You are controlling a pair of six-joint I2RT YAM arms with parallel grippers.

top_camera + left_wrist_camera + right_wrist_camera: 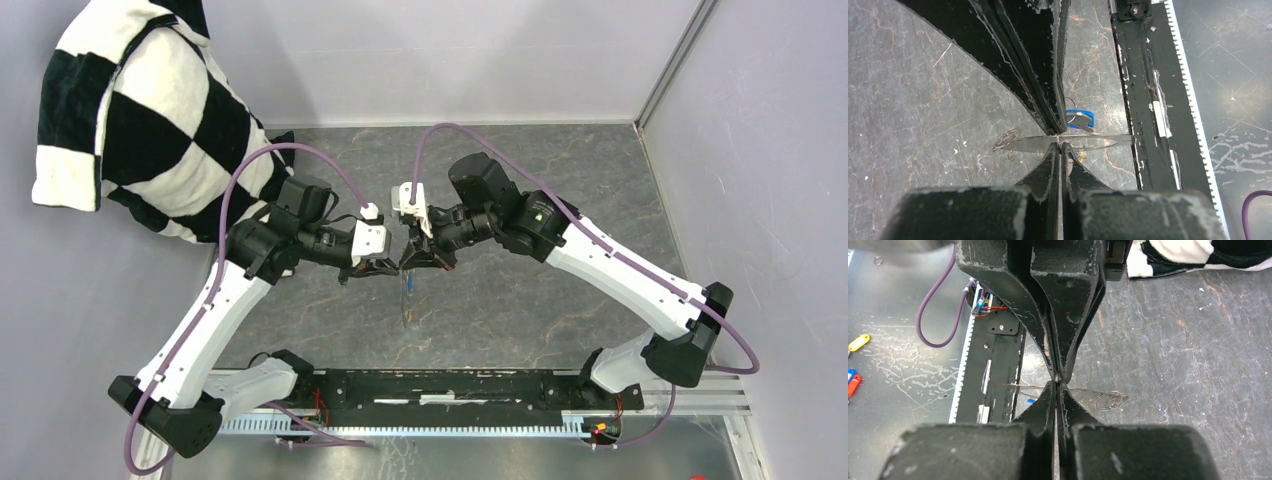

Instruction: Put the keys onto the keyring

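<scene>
The keyring is a thin grey loop, seen edge-on above the table, with a coiled end. My left gripper is shut on its wire. My right gripper comes from the opposite side and is shut on the same wire, tip to tip with the left. From above, the two grippers meet at mid-table and the loop hangs below them. A blue-headed key hangs by the loop just in front of the fingers. A bit of the yellow key shows beneath the wire.
A black-and-white checkered cloth is draped at the back left. The black base rail runs along the near edge. Spare coloured key tags lie on the metal surface beyond the rail. Grey walls close in the back and right.
</scene>
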